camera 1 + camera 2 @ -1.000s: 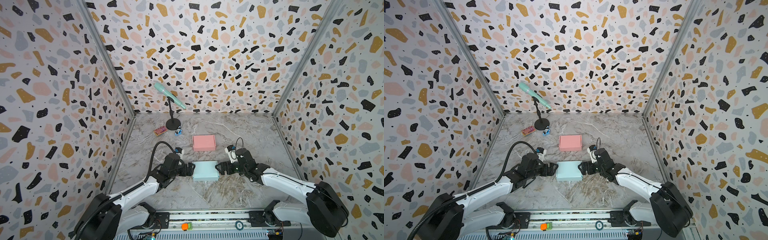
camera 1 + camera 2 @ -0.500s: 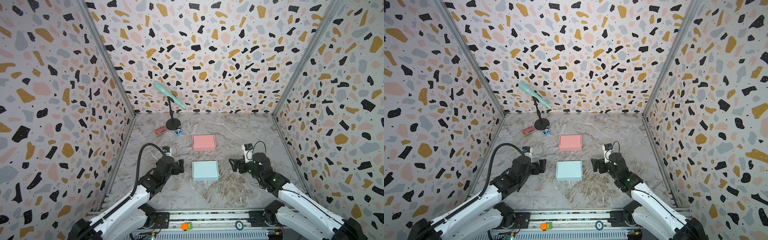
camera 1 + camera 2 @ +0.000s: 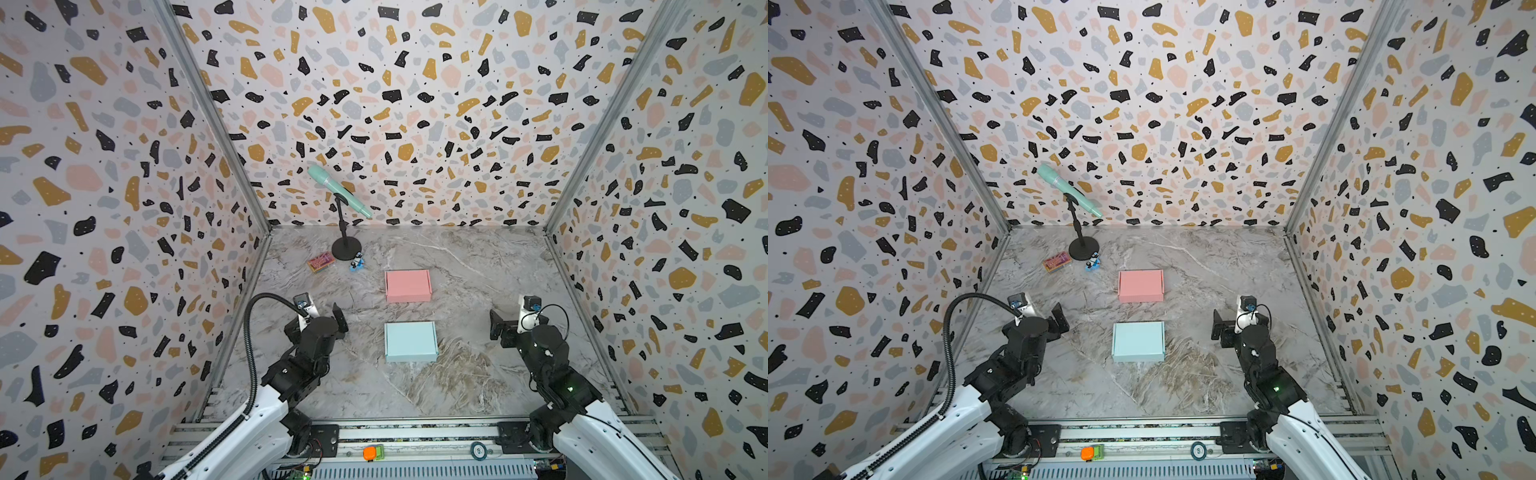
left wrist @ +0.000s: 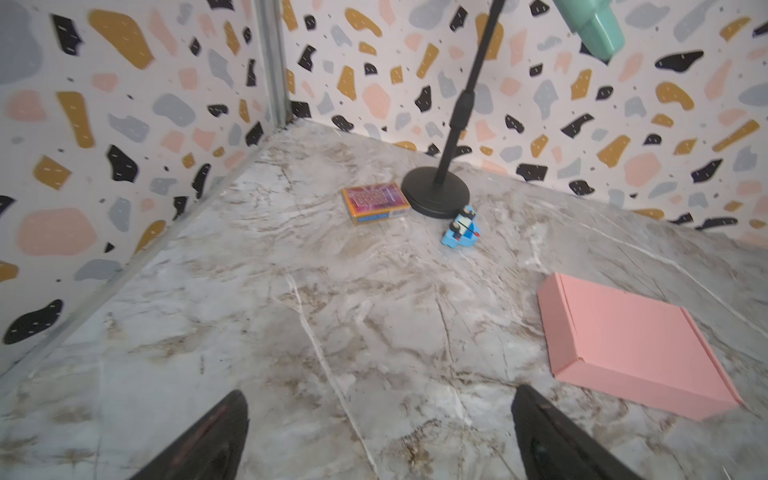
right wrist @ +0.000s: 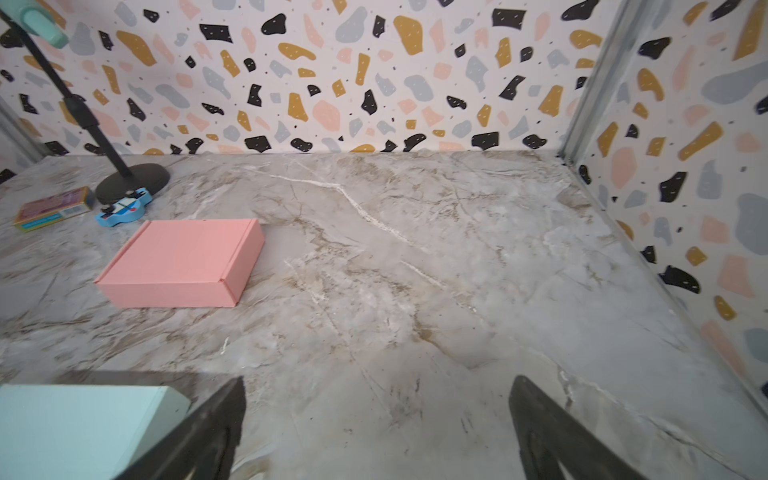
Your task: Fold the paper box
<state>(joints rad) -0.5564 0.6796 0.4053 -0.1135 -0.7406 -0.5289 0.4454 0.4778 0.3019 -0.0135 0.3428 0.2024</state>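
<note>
marble surface (image 3: 478, 257) holds the blue box (image 3: 410, 341), which looks folded shut, so left claw (image 4: 380, 399) and right claw (image 5: 380, 382) hang off to each side, spread open, empty.

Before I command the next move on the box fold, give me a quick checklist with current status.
1. Light blue paper box closed and flat on the marble table: ok.
2. Left gripper open, empty: ok.
3. Right gripper open, empty: ok.
4. Both grippers apart from the blue box: ok.
5. Pink paper box closed, apart from the blue one: ok.
6. Blue box's front flap tucked fully home: cannot tell.
</note>
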